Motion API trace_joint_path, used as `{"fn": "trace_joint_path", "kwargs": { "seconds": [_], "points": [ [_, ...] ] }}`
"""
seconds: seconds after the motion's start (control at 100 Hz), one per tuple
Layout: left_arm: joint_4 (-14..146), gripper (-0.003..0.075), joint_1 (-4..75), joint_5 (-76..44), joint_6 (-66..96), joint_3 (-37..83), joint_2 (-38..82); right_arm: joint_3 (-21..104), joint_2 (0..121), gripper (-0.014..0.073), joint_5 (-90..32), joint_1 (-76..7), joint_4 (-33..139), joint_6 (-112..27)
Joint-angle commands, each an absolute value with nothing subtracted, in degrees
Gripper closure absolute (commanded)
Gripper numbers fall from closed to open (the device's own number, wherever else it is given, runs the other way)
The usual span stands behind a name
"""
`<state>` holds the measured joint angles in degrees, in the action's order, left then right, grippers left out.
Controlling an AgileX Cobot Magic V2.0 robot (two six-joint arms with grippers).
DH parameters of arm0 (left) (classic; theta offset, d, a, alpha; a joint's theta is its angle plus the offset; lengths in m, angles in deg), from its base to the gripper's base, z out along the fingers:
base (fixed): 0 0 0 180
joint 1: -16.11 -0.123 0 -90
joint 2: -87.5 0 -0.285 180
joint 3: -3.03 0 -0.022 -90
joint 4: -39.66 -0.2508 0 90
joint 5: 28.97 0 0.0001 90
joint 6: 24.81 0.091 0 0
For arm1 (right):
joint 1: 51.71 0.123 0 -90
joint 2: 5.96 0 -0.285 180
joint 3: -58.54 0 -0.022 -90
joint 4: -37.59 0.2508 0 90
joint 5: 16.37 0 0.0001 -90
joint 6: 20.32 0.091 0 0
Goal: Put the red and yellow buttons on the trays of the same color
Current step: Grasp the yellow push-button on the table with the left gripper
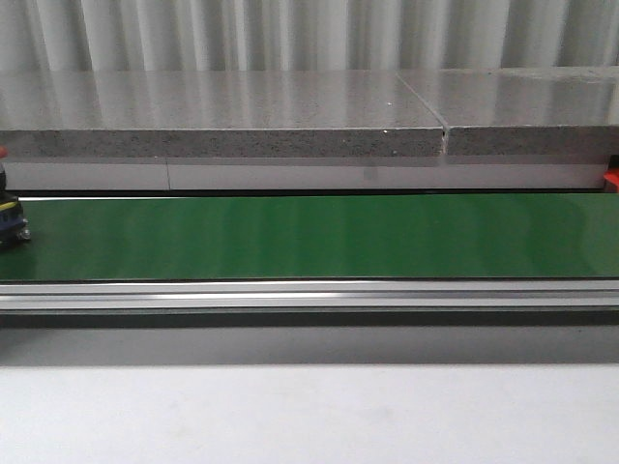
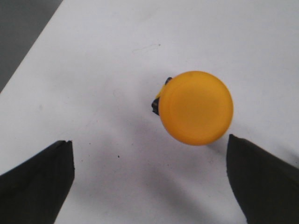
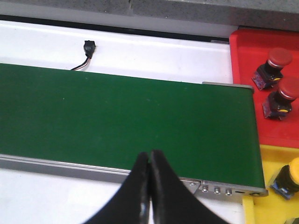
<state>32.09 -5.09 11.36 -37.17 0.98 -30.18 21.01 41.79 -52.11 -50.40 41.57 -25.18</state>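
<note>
Three buttons already sat in the trays in the right wrist view: two red-capped ones, red button [image 3: 275,65] and second red button [image 3: 281,97], on the red tray [image 3: 243,84], and a yellow-capped button [image 3: 290,176] on the yellow tray [image 3: 268,156]. One more yellow button [image 2: 196,107] stood cap-up on the white table surface [image 2: 117,56], directly under the left gripper [image 2: 149,179]. That gripper's fingers were spread wide apart, empty, one dark fingertip [image 2: 42,175] on each side of the view, with the button nearer one of them than the other.

The button looked small, rigid and light, a moulded plastic part with a smooth rounded cap and a dark body [image 2: 159,100] peeking out beneath. The cap would probably be slippery across its dome, so the better hold seemed to be across the cap's rim or the squarer body below, with the fingers centred first.

The right gripper [image 3: 149,186] hung with its fingers pressed together, holding nothing, over the near edge of the green conveyor belt [image 3: 117,121]. A small connector on wires [image 3: 88,49] lay beyond the belt. In the front view a dark object [image 1: 12,220] sat at the belt's left end, too cropped to identify. Nothing crowded the yellow button on the table.
</note>
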Motion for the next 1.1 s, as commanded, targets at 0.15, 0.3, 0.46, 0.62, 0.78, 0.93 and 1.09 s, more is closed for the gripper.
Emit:
{"fn": "trace_joint_path", "kwargs": {
  "seconds": [0.15, 0.3, 0.46, 0.62, 0.78, 0.93, 1.09],
  "points": [
    [34.80, 0.0081, -5.39, 8.44, -37.72, -4.73, -31.42, 22.42, 41.60, 0.0686, -48.57, -50.35, 41.80, -25.66],
    [35.21, 0.0081, -5.39, 8.91, -37.44, -7.65, -33.34, 22.42, 41.60, 0.0686, -48.53, -50.35, 41.80, -25.66],
    [35.38, 0.0081, -5.29, 7.69, -37.44, -7.93, -33.35, 22.42, 41.60, 0.0686, -48.52, -50.35, 41.80, -25.66],
    [35.38, 0.0120, -5.29, 7.41, -37.44, -7.93, -33.35, 22.42, 41.60, 0.0686, -48.57, -50.35, 41.80, -25.66],
    [35.38, 0.0368, -5.29, 8.15, -37.44, -7.93, -33.35, 22.42, 41.60, 0.0686, -48.57, -50.35, 41.80, -25.66],
    [35.97, 0.0690, -5.29, 9.61, -37.44, -7.93, -33.23, 22.42, 41.60, 0.0686, -48.57, -50.35, 41.80, -25.66],
    [36.27, 0.0741, -5.06, 11.17, -37.44, -7.93, -30.95, 22.42, 41.60, 0.0686, -48.57, -50.35, 41.80, -25.66]
  ]
}}
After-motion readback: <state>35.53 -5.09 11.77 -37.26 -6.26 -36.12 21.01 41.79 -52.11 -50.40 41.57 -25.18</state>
